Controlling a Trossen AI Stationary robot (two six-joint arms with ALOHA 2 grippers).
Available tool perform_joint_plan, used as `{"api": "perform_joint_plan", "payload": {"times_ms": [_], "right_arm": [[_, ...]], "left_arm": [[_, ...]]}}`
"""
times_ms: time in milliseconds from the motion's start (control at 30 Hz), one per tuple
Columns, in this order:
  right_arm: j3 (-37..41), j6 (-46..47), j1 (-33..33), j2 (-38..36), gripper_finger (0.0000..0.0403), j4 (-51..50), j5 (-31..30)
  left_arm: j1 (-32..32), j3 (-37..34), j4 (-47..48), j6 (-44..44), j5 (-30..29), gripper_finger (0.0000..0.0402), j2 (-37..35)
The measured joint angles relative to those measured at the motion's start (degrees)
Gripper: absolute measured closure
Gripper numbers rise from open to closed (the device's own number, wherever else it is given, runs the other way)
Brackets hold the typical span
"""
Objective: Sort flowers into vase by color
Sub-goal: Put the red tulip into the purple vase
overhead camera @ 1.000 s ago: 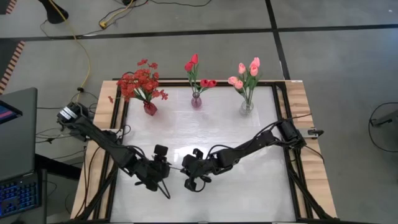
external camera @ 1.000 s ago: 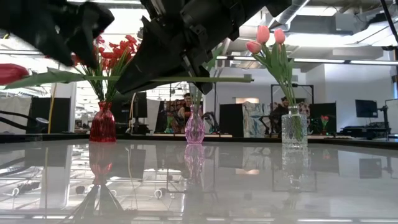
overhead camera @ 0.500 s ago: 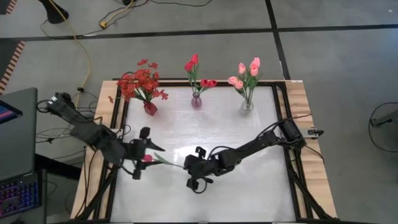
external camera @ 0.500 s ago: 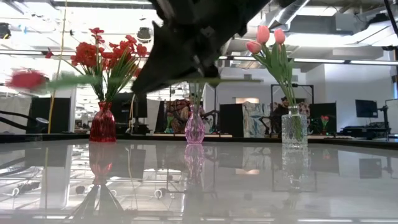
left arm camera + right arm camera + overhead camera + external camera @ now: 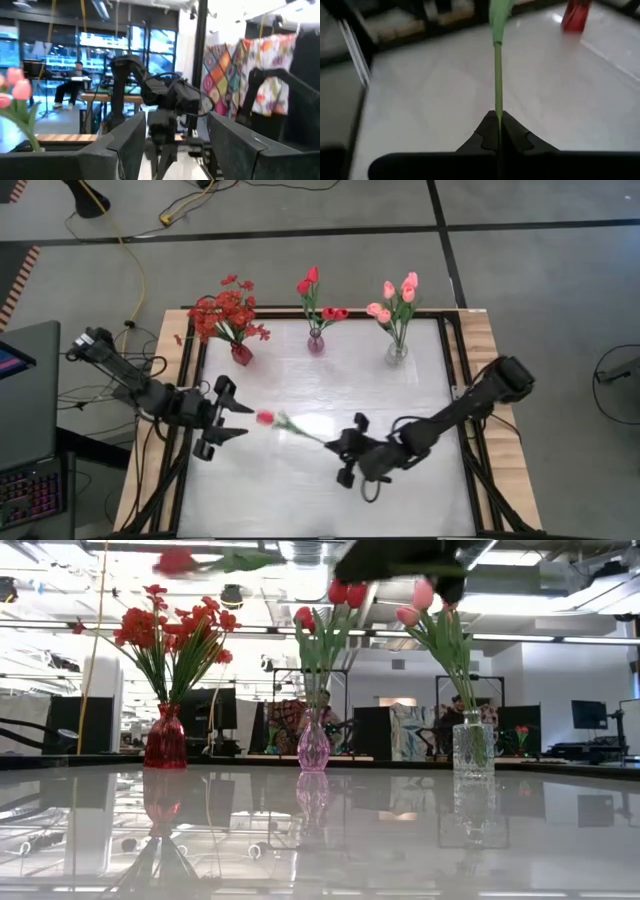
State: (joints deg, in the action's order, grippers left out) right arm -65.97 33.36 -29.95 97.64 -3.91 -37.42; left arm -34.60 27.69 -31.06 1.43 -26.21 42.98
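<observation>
Surface (image 5: 400,390): carries three vases in a row along its far edge.
Left vase (image 5: 241,354): far left of the row; holds the spray of small blossoms (image 5: 226,315).
Middle vase (image 5: 316,342): between the other two; holds tulip stems (image 5: 316,295).
Right vase (image 5: 397,351): far right of the row; holds tulip stems (image 5: 395,300).
Left end effector (image 5: 232,420): over the surface's left edge, near side of the left vase, fingers apart, apart from the loose stem.
Loose tulip stem (image 5: 290,424): above the surface's middle, bud toward the left end effector, other end in the right end effector.
Right end effector (image 5: 345,452): right of centre, nearer than the vases, clamped on the stem.
</observation>
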Motion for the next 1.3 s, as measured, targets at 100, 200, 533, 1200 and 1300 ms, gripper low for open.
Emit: {"api": "perform_joint_plan", "payload": {"times_ms": [100, 200, 533, 1200, 1300], "right_arm": [[3.42, -1.0, -1.23, -3.43, 0.0375, 5.54, -4.76], [5.51, -4.71, -1.83, -5.58, 0.0375, 11.65, -8.76], [5.59, -16.75, -0.87, -5.68, 0.0375, 27.27, -12.66], [5.54, -22.44, 4.1, 4.86, 0.0375, 55.99, 7.71], [5.55, -22.45, 4.35, 4.86, 0.0375, 56.09, 7.75]], "left_arm": [[0.9, -2.6, -4.02, -1.57, -0.05, 0.0203, -0.38], [1.5, -3.52, -4.03, -3.79, 0.28, 0.0203, 0.63], [1.7, -3.61, -6.52, -11.17, -3.96, 0.0203, 9.89], [8.83, -3.4, -51.46, -11.76, 1.97, 0.0203, 41.08], [9.97, -2.48, -51.38, -11.44, 5.18, 0.0203, 41.62]]}}
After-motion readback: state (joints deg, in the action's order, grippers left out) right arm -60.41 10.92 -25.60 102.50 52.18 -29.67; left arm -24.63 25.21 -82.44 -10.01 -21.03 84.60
